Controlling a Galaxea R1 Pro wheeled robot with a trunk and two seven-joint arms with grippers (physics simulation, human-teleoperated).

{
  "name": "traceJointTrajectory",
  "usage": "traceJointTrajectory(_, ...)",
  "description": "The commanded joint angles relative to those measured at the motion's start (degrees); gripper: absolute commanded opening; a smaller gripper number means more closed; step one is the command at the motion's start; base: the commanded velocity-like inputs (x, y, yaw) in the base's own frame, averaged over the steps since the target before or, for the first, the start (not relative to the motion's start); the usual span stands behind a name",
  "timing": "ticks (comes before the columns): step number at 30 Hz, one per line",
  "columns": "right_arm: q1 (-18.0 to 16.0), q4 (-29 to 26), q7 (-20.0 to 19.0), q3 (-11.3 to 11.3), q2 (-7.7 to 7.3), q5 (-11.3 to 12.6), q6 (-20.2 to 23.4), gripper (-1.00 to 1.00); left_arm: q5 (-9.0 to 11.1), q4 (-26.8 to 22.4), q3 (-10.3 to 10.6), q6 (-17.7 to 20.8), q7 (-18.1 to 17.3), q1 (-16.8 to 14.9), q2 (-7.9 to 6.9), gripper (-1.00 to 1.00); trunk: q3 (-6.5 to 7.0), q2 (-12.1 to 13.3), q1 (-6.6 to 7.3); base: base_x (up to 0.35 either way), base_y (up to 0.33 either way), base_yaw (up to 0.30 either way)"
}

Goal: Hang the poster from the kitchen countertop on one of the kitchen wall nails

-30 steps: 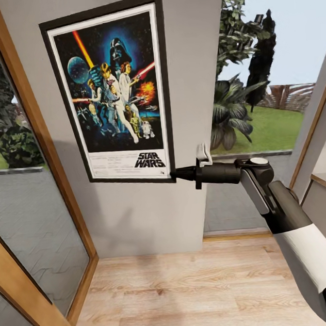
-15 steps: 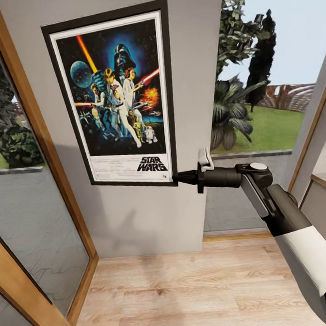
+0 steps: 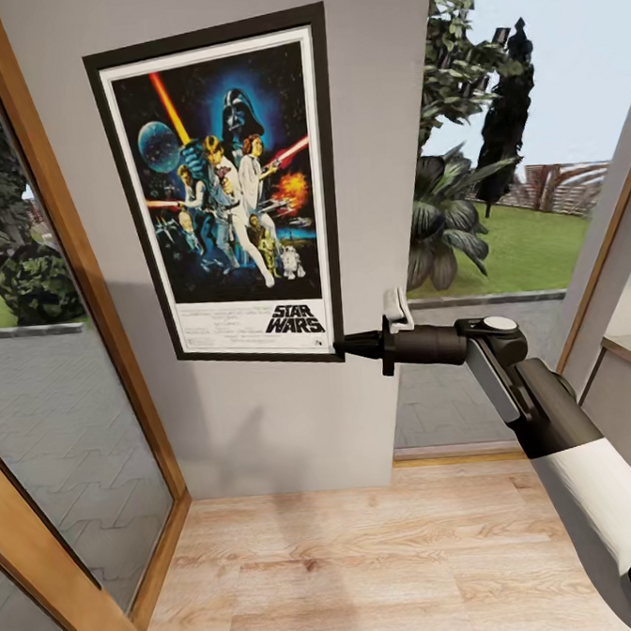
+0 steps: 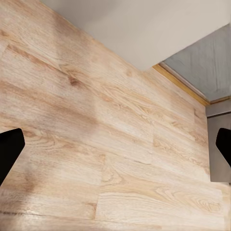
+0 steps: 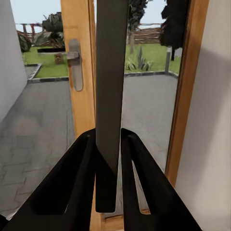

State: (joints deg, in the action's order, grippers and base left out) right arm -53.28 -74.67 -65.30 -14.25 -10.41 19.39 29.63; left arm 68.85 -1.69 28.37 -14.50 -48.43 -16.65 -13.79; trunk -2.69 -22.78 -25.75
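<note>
Poster (image 3: 224, 195) sits flat against the grey wall (image 3: 377, 113), a touch lower and straighter than a second ago. Right claw (image 3: 341, 345) still pinches its bottom right corner; left claw (image 4: 115, 144) hangs spread over the floor (image 4: 96, 144).

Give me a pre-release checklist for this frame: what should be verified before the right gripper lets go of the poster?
1. Right gripper shut on the poster: ok; right wrist view shows both fingers clamping its edge.
2. Grip location: ok; head view shows the gripper at the frame's lower right corner.
3. Poster close against the grey wall: ok, it looks nearly flat to it.
4. Poster level: not ok, it tilts slightly.
5. Poster caught on a wall nail: cannot tell, no nail is visible.
6. Left gripper out of the way: ok, open and facing the wooden floor.
</note>
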Motion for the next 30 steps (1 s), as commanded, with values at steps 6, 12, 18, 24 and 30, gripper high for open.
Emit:
traceJointTrajectory(6, -0.1, 0.7, 0.0, -0.1, -0.05, 0.6, 0.6, -1.0, 0.3, 0.0, 0.5, -0.3, -0.1, 0.0, -0.01, 1.0, -0.13, -0.1, -0.04, 0.012, 0.0, 0.0)
traceJointTrajectory(12, -0.1, 0.8, -0.6, -0.1, -0.05, 0.7, 0.6, -1.0, 0.3, 0.0, 0.5, -0.3, -0.1, 0.0, -0.01, 1.0, -0.13, -0.1, -0.04, 0.086, 0.0, 0.0)
traceJointTrajectory(18, -0.1, 0.8, -2.4, -0.1, -0.05, 0.7, 0.6, -1.0, 0.3, 0.0, 0.5, -0.3, -0.1, 0.0, -0.01, 1.0, -0.13, -0.1, -0.04, 0.016, 0.0, 0.0)
traceJointTrajectory(24, -0.1, 0.8, -2.8, -0.1, -0.05, 0.7, 0.6, -1.0, 0.3, 0.0, 0.5, -0.3, -0.1, 0.0, -0.02, 1.0, -0.13, -0.1, -0.04, 0.034, 0.0, 0.0)
traceJointTrajectory(30, -0.1, 0.8, -2.8, -0.1, -0.05, 0.7, 0.6, -1.0, 0.3, 0.0, 0.5, -0.3, -0.1, 0.0, -0.03, 1.0, -0.13, -0.1, -0.04, 0.242, 0.0, 0.0)
